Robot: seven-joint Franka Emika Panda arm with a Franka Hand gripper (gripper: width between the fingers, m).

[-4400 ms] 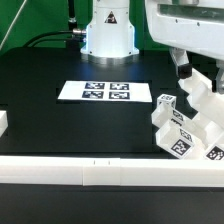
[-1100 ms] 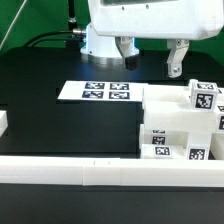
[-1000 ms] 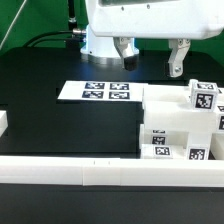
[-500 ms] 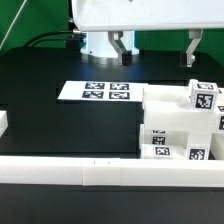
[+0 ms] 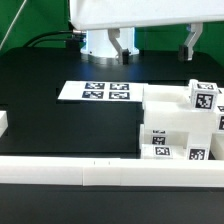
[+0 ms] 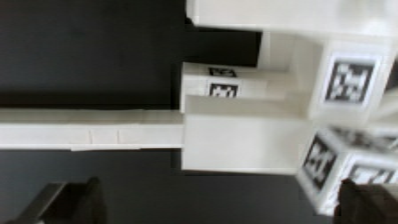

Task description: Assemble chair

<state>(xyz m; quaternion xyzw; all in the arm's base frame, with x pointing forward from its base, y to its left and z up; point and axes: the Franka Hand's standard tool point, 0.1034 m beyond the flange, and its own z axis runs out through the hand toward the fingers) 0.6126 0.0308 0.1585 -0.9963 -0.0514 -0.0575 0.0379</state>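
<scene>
The end effector (image 5: pixel 156 45) hangs above the black desk (image 5: pixel 50 75) with its two fingers (image 5: pixel 190 46) spread wide and nothing between them, well clear of the parts below. The chair (image 5: pixel 178 125), a cluster of glossy white tagged blocks, sits on the desk at the exterior view's right, against the long white border rail (image 5: pixel 70 168). The marker board (image 5: pixel 95 91) lies flat just beside it, toward the exterior view's left.
</scene>
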